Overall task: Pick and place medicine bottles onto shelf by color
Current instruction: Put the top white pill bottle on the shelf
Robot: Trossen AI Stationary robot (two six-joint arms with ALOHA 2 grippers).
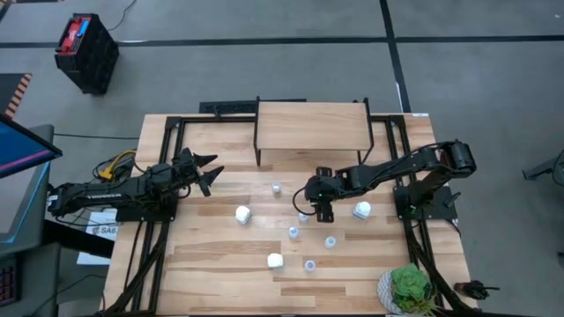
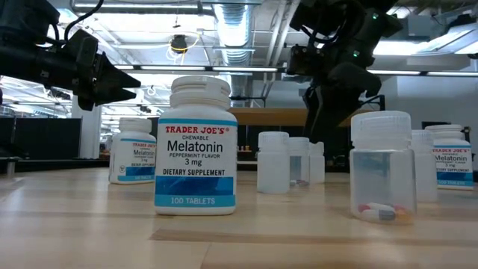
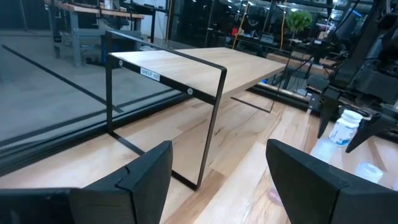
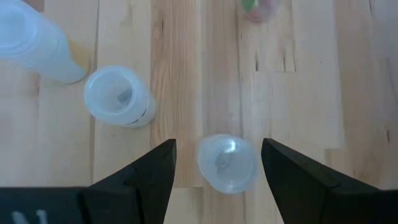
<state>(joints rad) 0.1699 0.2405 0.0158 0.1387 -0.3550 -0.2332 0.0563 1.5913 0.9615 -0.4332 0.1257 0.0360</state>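
Between the spread fingers of the right gripper (image 4: pixel 214 163), a translucent bottle (image 4: pixel 227 163) is sitting ungrasped; next: descend, pinch. Left gripper (image 3: pixel 217 177) is idling spread beside the shelf (image 3: pixel 205 68).

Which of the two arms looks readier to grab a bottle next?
The right: its open end effector hangs directly over a small translucent bottle. The left end effector faces the shelf, off from the bottles.

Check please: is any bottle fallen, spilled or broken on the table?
Nothing stands out. The white and clear small medicine bottles stand upright and capped on the wooden table, none spilled. The low light-wood shelf holds nothing yet.
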